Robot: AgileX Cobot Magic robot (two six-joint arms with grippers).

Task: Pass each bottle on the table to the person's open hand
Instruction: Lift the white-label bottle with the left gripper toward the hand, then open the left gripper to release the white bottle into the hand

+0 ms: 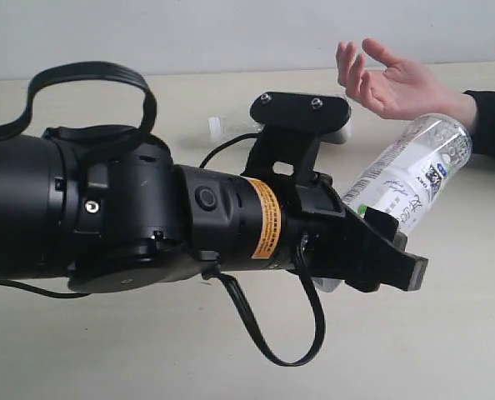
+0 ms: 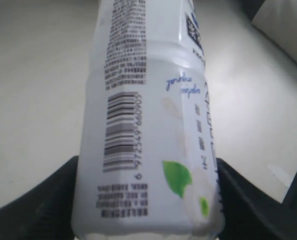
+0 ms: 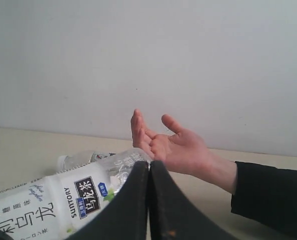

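Pale beige table below — left fingers clamp the green-white labelled bottle, tilted in the air near the person's open hand; right fingers pressed together, empty.

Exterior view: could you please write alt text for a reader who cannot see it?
The robot's left hand holds a green-white labelled bottle, tilted up with its far end close to a person's open hand. The black arm fills the left of the picture, above a pale table.

"SUNTORY" on green-white bottle label, w/ barcode no. 6972549660905
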